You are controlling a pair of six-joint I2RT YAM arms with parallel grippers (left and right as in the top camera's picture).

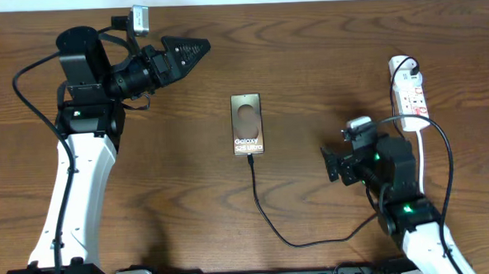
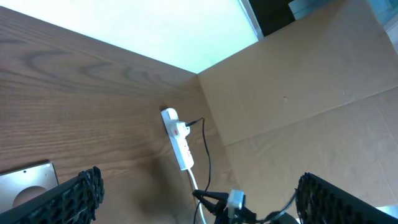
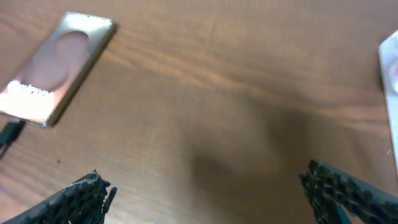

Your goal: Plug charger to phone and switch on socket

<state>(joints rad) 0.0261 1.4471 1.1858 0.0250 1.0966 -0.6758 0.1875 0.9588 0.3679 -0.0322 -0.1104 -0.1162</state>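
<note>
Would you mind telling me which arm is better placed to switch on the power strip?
Right: the right gripper sits near the power strip, while the left gripper is far off, beyond the phone.

A dark brown wooden table (image 1: 307, 60) fills the overhead frame and carries 3 things. The phone (image 1: 248, 124) lies flat at centre. The charger (image 1: 269, 218) curves from the phone's lower edge toward the lower right. The white socket (image 1: 410, 93) lies at the upper right.
</note>
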